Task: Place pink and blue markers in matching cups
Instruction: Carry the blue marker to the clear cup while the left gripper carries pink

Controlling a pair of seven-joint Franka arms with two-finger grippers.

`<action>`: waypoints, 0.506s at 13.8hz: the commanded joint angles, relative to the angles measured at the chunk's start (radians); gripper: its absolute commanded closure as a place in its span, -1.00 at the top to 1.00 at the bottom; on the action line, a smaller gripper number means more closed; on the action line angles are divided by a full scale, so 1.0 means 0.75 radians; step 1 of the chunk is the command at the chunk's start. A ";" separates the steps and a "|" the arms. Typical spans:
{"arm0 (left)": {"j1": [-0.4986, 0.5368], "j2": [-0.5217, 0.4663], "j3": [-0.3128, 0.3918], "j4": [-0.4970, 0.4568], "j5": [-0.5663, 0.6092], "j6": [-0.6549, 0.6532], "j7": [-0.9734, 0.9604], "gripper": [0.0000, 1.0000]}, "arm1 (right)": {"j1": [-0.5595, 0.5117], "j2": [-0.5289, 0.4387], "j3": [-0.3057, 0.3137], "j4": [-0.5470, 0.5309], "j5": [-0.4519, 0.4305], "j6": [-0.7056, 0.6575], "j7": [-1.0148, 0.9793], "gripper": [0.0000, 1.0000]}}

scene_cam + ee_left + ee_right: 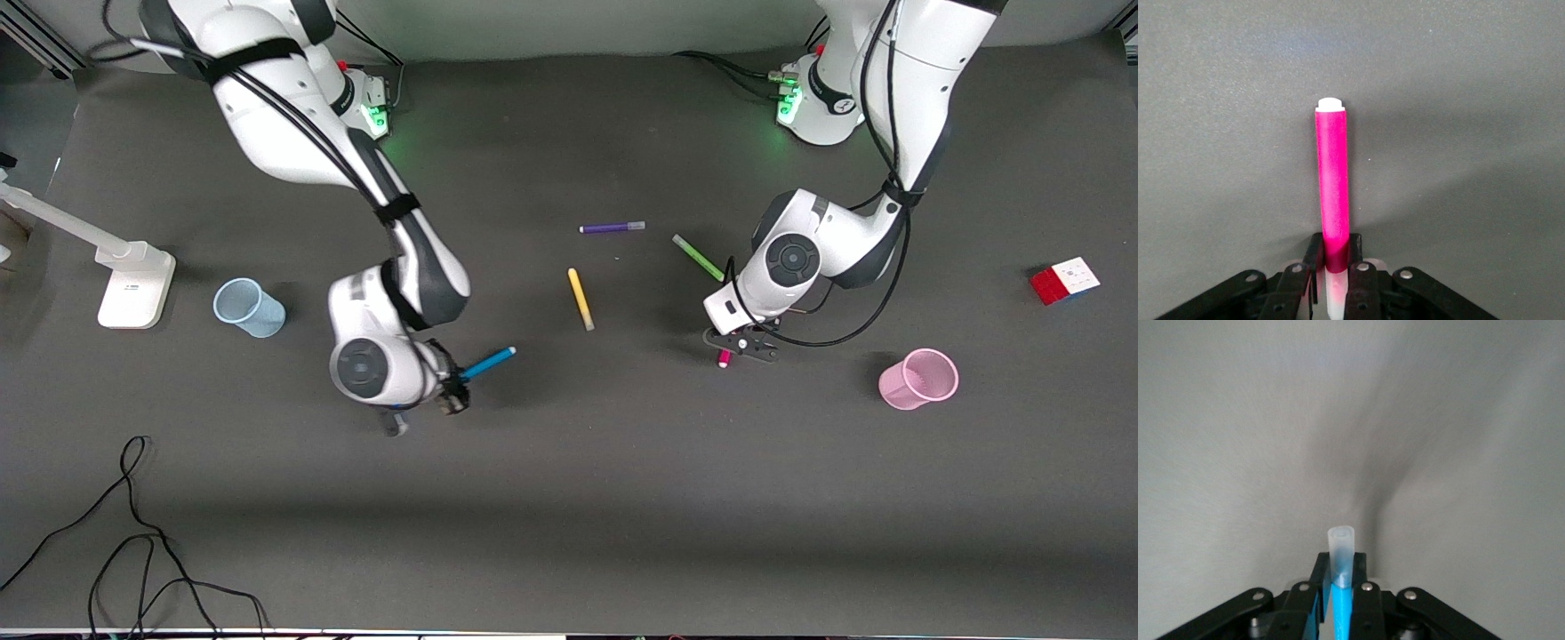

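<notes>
My right gripper [451, 391] is shut on the blue marker [489, 363], raised over the mat. The blue shaft sticks out toward the middle of the table. In the right wrist view its pale cap [1341, 553] pokes out past the right gripper [1340, 577]. The pale blue cup [249, 308] stands upright toward the right arm's end of the table. My left gripper [742, 348] is shut on the pink marker [724, 359], pinching it where the pale cap begins [1335, 257]. The magenta shaft [1332, 180] runs out ahead of it. The pink ribbed cup [918, 379] stands toward the left arm's end.
A purple marker [612, 228], a yellow marker [581, 299] and a light-green marker [697, 258] lie on the mat between the arms. A coloured cube [1064, 280] sits near the left arm's end. A white stand [133, 284] and loose black cables [133, 533] are at the right arm's end.
</notes>
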 commanded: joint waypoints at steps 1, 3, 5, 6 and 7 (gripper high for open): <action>-0.007 -0.015 0.005 0.033 0.017 -0.037 -0.065 -0.78 | 0.004 -0.087 -0.079 0.104 0.005 -0.210 0.008 -1.00; 0.002 -0.044 0.008 0.141 0.008 -0.224 -0.061 -0.89 | 0.002 -0.094 -0.159 0.284 0.003 -0.457 -0.059 -1.00; 0.036 -0.050 0.006 0.315 -0.004 -0.476 -0.057 -0.93 | 0.002 -0.098 -0.255 0.387 0.001 -0.597 -0.166 -1.00; 0.065 -0.064 0.003 0.391 -0.048 -0.585 -0.055 -0.93 | 0.002 -0.112 -0.310 0.405 -0.028 -0.626 -0.223 -1.00; 0.079 -0.103 0.007 0.452 -0.118 -0.697 -0.046 -0.93 | 0.002 -0.142 -0.337 0.407 -0.078 -0.650 -0.304 -1.00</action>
